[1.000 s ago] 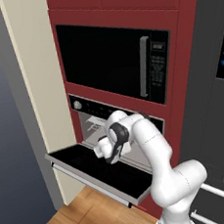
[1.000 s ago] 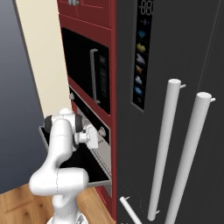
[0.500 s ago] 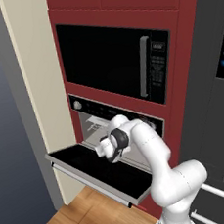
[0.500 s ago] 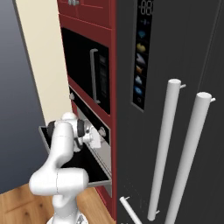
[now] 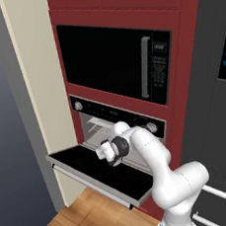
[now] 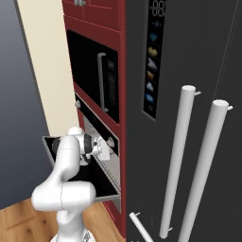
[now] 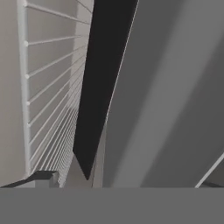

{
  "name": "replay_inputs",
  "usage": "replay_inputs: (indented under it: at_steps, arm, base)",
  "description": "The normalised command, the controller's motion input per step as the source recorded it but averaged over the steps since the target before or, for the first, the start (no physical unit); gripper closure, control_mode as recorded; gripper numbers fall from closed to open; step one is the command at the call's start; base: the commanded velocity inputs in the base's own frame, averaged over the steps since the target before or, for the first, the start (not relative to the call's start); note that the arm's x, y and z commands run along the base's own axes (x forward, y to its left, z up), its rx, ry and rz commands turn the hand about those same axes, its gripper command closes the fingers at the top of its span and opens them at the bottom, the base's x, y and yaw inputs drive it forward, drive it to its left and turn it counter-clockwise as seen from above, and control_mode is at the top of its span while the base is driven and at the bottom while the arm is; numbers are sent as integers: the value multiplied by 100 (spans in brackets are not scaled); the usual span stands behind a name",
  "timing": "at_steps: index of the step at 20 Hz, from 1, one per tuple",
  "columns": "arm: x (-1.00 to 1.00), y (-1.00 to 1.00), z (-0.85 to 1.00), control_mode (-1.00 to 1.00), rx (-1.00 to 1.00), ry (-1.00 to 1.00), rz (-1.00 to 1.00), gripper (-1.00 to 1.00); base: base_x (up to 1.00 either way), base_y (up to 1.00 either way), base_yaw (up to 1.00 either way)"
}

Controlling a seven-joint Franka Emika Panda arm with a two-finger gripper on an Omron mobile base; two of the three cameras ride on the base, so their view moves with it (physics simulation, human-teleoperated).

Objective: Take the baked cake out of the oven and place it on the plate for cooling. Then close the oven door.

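Grey oven [image 5: 95, 132] interior is mostly hidden behind our arm. Our gripper [image 5: 102, 151], jaws spread and empty, hovers above the lowered oven door [image 5: 86, 167].

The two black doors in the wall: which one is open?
The lower one, the oven door, is open: it lies flat with the gripper over it. The microwave door above, with its upright handle, is shut.

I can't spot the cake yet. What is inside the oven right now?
Inside the oven a wire rack and light grey walls show above the lowered oven door. The open gripper and arm cover much of the cavity; no cake is visible.
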Motion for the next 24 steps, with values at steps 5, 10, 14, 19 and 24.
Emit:
replay_inputs:
  at_steps: [5,10,14,19,24]
  arm:
    - [5,0,0,-100,7,-1,0,100]
    - [0,0,0,-100,16,0,0,100]
    - [0,6,0,-100,14,0,0,100]
    - [-16,22,0,-100,8,-2,0,100]
    - [-49,50,-1,-100,7,0,2,100]
  base:
    - [0,0,0]
    - [0,0,0]
    - [0,0,0]
    - [0,0,0]
    - [0,0,0]
